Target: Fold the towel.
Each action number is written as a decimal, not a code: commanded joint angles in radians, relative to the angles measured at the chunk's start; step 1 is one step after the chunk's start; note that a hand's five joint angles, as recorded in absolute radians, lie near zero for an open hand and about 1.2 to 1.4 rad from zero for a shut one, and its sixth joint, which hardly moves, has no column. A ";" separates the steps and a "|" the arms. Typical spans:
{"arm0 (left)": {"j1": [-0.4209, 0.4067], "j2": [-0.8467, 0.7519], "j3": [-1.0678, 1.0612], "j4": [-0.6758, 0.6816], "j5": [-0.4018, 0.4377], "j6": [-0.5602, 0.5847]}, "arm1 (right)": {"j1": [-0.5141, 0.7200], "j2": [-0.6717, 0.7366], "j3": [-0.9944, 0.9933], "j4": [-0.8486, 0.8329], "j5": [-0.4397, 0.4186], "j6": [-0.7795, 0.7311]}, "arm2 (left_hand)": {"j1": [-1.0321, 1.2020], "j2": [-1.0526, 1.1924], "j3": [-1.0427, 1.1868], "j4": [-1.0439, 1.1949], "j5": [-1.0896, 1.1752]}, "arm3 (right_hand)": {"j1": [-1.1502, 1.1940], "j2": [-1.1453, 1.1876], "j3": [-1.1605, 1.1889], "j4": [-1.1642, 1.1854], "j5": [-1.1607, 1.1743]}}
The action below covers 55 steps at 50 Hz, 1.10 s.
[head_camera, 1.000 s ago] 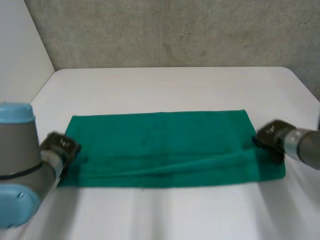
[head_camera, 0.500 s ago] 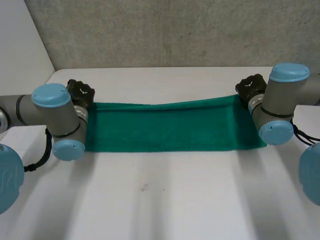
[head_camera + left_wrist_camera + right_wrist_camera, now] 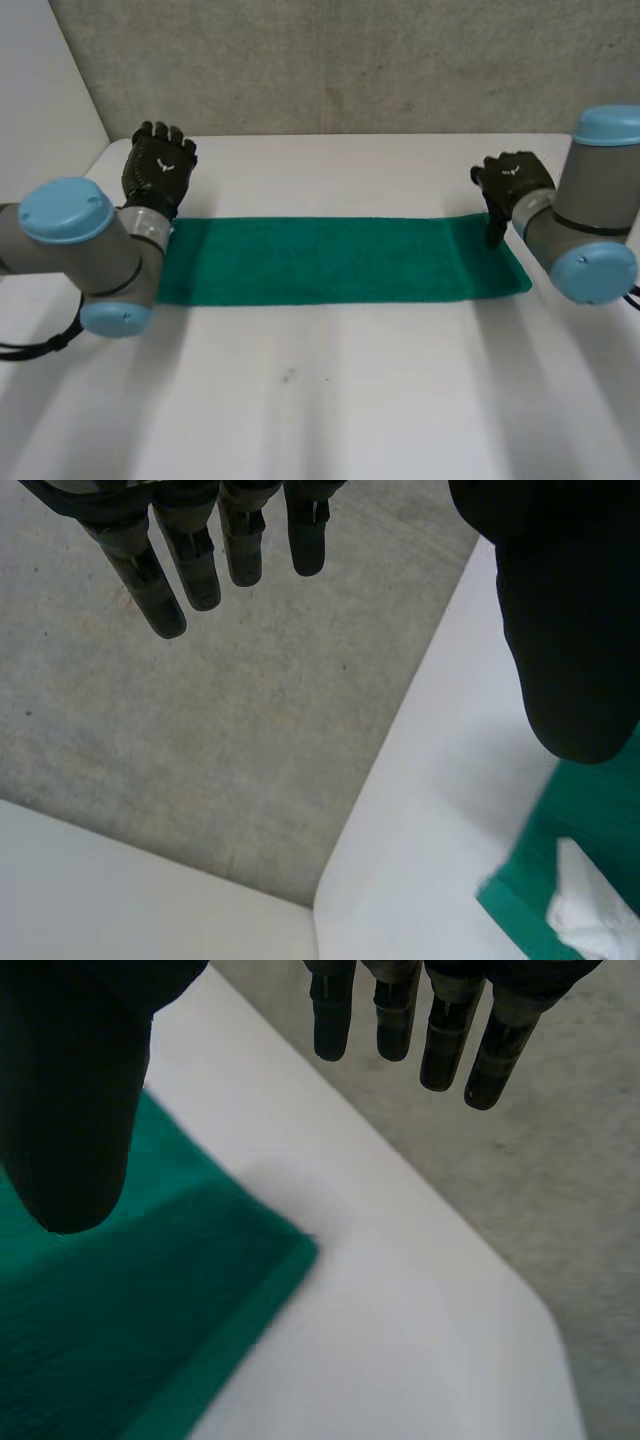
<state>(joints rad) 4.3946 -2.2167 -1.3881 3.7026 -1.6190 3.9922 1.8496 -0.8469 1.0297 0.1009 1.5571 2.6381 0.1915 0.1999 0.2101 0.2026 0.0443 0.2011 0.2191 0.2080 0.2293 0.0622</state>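
Observation:
The green towel (image 3: pixel 340 260) lies flat on the white table (image 3: pixel 330 400) as a long strip folded in two, running left to right. My left hand (image 3: pixel 158 172) hovers open just beyond the strip's far left corner, holding nothing. In the left wrist view its fingers (image 3: pixel 150 580) are straight and the towel corner (image 3: pixel 590 820), with a white tag (image 3: pixel 590 915), lies below the thumb. My right hand (image 3: pixel 512 185) is open at the far right corner. In the right wrist view its fingers (image 3: pixel 440 1030) are straight above the towel corner (image 3: pixel 150 1310).
A grey concrete wall (image 3: pixel 340 60) rises behind the table's far edge, and a white panel (image 3: pixel 40 90) stands at the left. Both arms reach in along the towel's two short ends. Bare table lies in front of the towel.
Both hands carried the towel's near edge over to its far edge, halving it. They have now opened, let go of the cloth and lifted off its far corners.

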 commanded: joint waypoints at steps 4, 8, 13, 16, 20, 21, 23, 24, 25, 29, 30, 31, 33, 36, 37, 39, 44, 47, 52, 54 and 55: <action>-0.001 0.161 -0.238 -0.004 -0.009 -0.015 | -0.073 -0.070 0.228 0.003 -0.117 0.003 | -0.017 -0.025 -0.036 -0.028 -0.044 | 0.060 0.042 0.053 0.032 0.024; -0.006 0.201 -0.305 -0.004 -0.009 -0.061 | -0.101 -0.063 0.260 -0.001 -0.121 0.008 | -0.017 -0.025 -0.036 -0.028 -0.044 | 0.186 0.168 0.179 0.157 0.150; -0.006 0.207 -0.331 -0.004 -0.010 -0.148 | -0.121 -0.034 0.270 -0.013 -0.124 0.028 | -0.017 -0.025 -0.036 -0.028 -0.044 | 0.330 0.312 0.323 0.302 0.294; -0.004 0.209 -0.334 -0.004 -0.010 -0.202 | -0.124 -0.003 0.260 -0.024 -0.130 0.031 | -0.017 -0.025 -0.036 -0.028 -0.044 | 0.441 0.423 0.434 0.413 0.405; -0.003 0.209 -0.336 -0.006 -0.010 -0.242 | -0.151 0.022 0.254 -0.078 -0.120 0.030 | -0.017 -0.025 -0.036 -0.028 -0.044 | 1.195 1.177 1.188 1.167 1.159; -0.003 0.209 -0.336 -0.006 -0.010 -0.243 | -0.162 0.022 0.254 -0.085 -0.120 0.028 | -0.017 -0.025 -0.036 -0.028 -0.044 | 1.195 1.177 1.188 1.167 1.159; -0.003 0.209 -0.338 -0.006 -0.010 -0.243 | -0.191 0.022 0.251 -0.096 -0.105 0.019 | -0.017 -0.025 -0.036 -0.028 -0.044 | 1.195 1.177 1.188 1.167 1.159; 0.000 0.209 -0.344 -0.006 -0.010 -0.243 | -0.199 0.023 0.250 -0.095 -0.100 0.014 | -0.017 -0.025 -0.036 -0.028 -0.044 | 1.195 1.177 1.188 1.167 1.159; 0.002 0.210 -0.347 -0.006 -0.010 -0.243 | -0.208 0.023 0.250 -0.096 -0.091 0.011 | -0.017 -0.025 -0.036 -0.028 -0.044 | 1.195 1.177 1.188 1.167 1.159; 0.006 0.222 -0.356 -0.007 -0.009 -0.243 | -0.263 0.006 0.240 -0.104 -0.014 -0.041 | -0.017 -0.025 -0.036 -0.028 -0.044 | 1.195 1.177 1.188 1.167 1.159; 0.008 0.227 -0.358 -0.007 -0.009 -0.243 | -0.282 0.000 0.237 -0.099 -0.002 -0.068 | -0.017 -0.025 -0.036 -0.028 -0.044 | 1.195 1.177 1.188 1.167 1.159; 0.009 0.238 -0.365 -0.010 -0.009 -0.243 | -0.318 -0.020 0.228 -0.090 0.026 -0.145 | -0.017 -0.025 -0.036 -0.028 -0.044 | 1.195 1.177 1.188 1.167 1.159; 0.011 0.249 -0.373 -0.010 -0.009 -0.245 | -0.345 -0.035 0.228 -0.086 0.046 -0.246 | -0.017 -0.025 -0.036 -0.028 -0.044 | 1.195 1.177 1.188 1.167 1.159; 0.013 0.265 -0.381 -0.013 -0.009 -0.246 | -0.371 -0.047 0.225 -0.095 0.067 -0.421 | -0.017 -0.025 -0.036 -0.028 -0.044 | 1.195 1.177 1.188 1.167 1.159; 0.011 0.268 -0.381 -0.015 -0.009 -0.246 | -0.368 -0.052 0.225 -0.099 0.070 -0.446 | -0.017 -0.025 -0.036 -0.028 -0.044 | 1.195 1.177 1.188 1.167 1.159; 0.011 0.276 -0.385 -0.021 -0.009 -0.246 | -0.345 -0.087 0.211 -0.112 0.072 -0.454 | -0.017 -0.025 -0.036 -0.028 -0.044 | 1.195 1.177 1.188 1.167 1.159; 0.009 0.284 -0.388 -0.024 -0.010 -0.248 | -0.170 -0.132 0.149 -0.128 0.054 -0.376 | -0.017 -0.025 -0.036 -0.028 -0.044 | 1.195 1.177 1.188 1.167 1.159; 0.008 0.288 -0.390 -0.024 -0.010 -0.249 | -0.037 -0.135 0.112 -0.145 0.011 -0.320 | -0.017 -0.025 -0.036 -0.028 -0.044 | 1.195 1.177 1.188 1.167 1.159; 0.008 0.308 -0.390 -0.024 -0.010 -0.252 | 0.183 -0.132 0.087 -0.205 -0.141 -0.274 | -0.017 -0.025 -0.036 -0.028 -0.044 | 1.195 1.177 1.188 1.167 1.159; 0.008 0.316 -0.390 -0.024 -0.010 -0.254 | 0.284 -0.124 0.092 -0.242 -0.237 -0.262 | -0.017 -0.025 -0.036 -0.028 -0.044 | 1.195 1.177 1.188 1.167 1.159; 0.006 0.316 -0.390 -0.024 -0.012 -0.252 | 0.310 -0.117 0.096 -0.253 -0.267 -0.259 | -0.017 -0.025 -0.036 -0.028 -0.044 | 1.195 1.177 1.188 1.167 1.159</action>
<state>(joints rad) 4.4026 -1.9245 -1.7777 3.6785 -1.6286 3.7420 1.7555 -0.9712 1.1636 -0.0421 1.5720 2.2781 0.1916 0.1999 0.2101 0.2025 0.0443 0.9628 1.1747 1.1810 1.1920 0.9818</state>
